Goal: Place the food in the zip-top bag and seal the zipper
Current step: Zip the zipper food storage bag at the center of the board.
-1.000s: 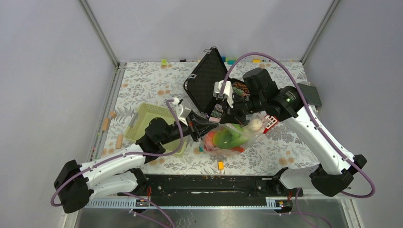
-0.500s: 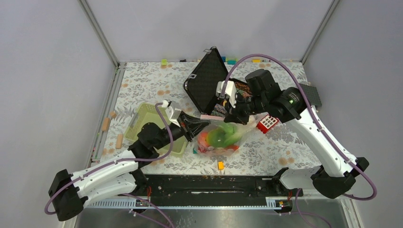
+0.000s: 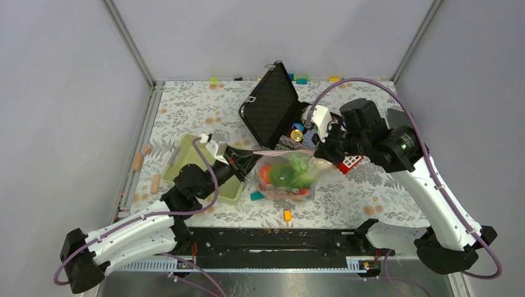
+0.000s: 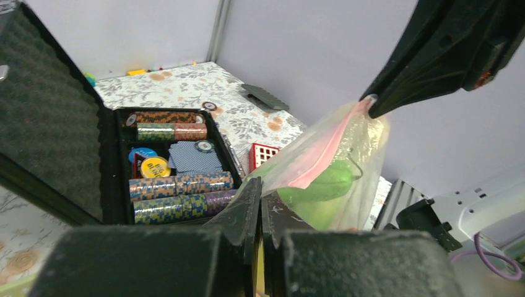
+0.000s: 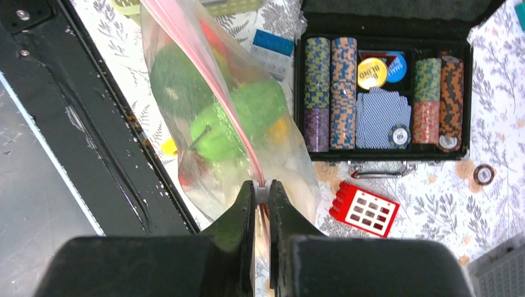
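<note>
You have the left gripper pinched shut on one end of the zipper and the right gripper on the other, the strip stretched lengthwise between both fingertips, the zip-top bag slung beneath them with the food inside.

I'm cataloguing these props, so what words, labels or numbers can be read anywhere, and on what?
"SMALL BLIND": yellow disc in the black case, first word only partly legible.
Blue disc beside it: print too blurred to read.
Chip lying on the blue cards: marking too small to read.
Clear bag, red block: no print visible.
</note>
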Motion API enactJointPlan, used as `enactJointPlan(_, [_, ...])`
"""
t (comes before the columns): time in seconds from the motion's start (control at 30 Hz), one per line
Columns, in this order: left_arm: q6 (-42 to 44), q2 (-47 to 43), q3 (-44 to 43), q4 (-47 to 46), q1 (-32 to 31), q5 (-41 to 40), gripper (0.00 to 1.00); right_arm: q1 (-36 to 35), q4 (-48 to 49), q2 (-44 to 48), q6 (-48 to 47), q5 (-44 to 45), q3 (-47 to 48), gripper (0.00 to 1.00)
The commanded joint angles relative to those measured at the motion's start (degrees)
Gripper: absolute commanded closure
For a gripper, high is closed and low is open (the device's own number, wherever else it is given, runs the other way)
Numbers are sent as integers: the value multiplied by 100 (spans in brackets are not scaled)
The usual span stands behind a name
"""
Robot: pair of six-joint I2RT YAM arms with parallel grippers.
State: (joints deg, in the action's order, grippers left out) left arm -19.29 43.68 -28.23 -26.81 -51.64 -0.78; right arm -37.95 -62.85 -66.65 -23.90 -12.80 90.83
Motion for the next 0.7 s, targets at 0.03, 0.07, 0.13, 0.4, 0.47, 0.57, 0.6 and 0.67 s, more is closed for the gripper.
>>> enactJointPlan(0.03, [348,-241,-10,78,171,-1660,100,407,-966,554,-15,1658,-287,100])
enactJointPlan(0.07, [358,-219,-19,99,166,-1715,100,423,-973,597,-11,1738,-343,100])
enactJointPlan(0.13, [358,-187,-45,118,171,-1837,100,476,-1009,653,-9,1857,-409,100])
enactJointPlan(0.4, [1004,-124,-263,192,171,67,85,509,-771,511,-109,499,-142,100])
enactJointPlan(0.47, [1295,-26,-538,404,167,831,26,511,-640,429,-180,-205,8,100])
enactJointPlan(0.57, [1825,178,-903,595,168,1799,1,508,-445,386,-293,-911,139,100])
enactJointPlan(0.6, [2015,293,-1038,664,170,2058,1,508,-383,395,-341,-1108,140,100])
enactJointPlan(0.67, [2325,525,-1368,864,165,2487,1,508,-190,435,-409,-1463,72,100])
